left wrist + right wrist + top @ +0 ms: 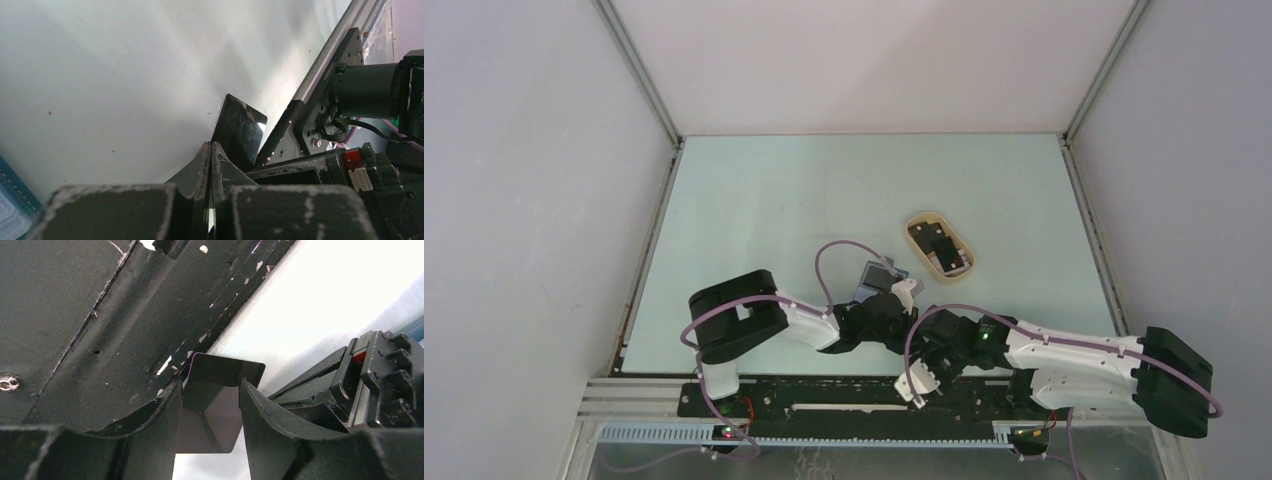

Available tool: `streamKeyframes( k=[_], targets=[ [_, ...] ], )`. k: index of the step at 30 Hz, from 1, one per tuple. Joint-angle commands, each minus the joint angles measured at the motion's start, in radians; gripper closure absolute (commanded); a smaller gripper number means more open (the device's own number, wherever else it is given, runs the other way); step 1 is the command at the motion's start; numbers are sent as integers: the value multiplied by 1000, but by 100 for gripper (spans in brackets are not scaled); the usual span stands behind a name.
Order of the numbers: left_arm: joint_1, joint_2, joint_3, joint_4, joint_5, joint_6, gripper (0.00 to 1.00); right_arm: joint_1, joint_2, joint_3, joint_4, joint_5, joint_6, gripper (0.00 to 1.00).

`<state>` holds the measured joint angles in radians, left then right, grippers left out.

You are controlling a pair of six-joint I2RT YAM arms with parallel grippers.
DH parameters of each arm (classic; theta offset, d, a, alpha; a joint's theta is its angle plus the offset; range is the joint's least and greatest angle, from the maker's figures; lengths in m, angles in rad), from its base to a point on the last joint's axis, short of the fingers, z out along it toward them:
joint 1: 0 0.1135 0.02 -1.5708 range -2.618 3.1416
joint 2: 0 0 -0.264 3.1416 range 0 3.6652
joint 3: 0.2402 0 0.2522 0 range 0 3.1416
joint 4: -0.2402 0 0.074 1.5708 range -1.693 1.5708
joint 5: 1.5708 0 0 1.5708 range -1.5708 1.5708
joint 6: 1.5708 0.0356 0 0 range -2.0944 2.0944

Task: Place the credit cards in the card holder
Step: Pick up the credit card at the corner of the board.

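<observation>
Here left claw pinches credit card edge; right claw agape.

The dark card is glossy plastic, mirror-like but finely scratched. The left end effector has matt black fingers, their edges scuffed grey and rough. The counter looks smooth, pale and matt. The black plate is painted metal, chipped and scored. The wallet shows blue stitched, woven-looking cloth.

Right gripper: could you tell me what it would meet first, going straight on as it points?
Probably the dark card, pinched by the left gripper, just ahead of the right gripper; depth unclear.
</observation>
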<state>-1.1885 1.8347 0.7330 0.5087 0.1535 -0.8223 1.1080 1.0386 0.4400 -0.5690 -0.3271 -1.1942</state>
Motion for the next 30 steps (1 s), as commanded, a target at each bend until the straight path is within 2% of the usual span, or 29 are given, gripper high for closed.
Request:
streamKeyframes(
  k=[1,30],
  targets=[
    [-11,38,-35,-61,14,5,95,-4,-33,15,49,23,1,47],
    [22,57,-66,-24,33,-18,95,-76,-127,23,40,59,19,59]
  ],
)
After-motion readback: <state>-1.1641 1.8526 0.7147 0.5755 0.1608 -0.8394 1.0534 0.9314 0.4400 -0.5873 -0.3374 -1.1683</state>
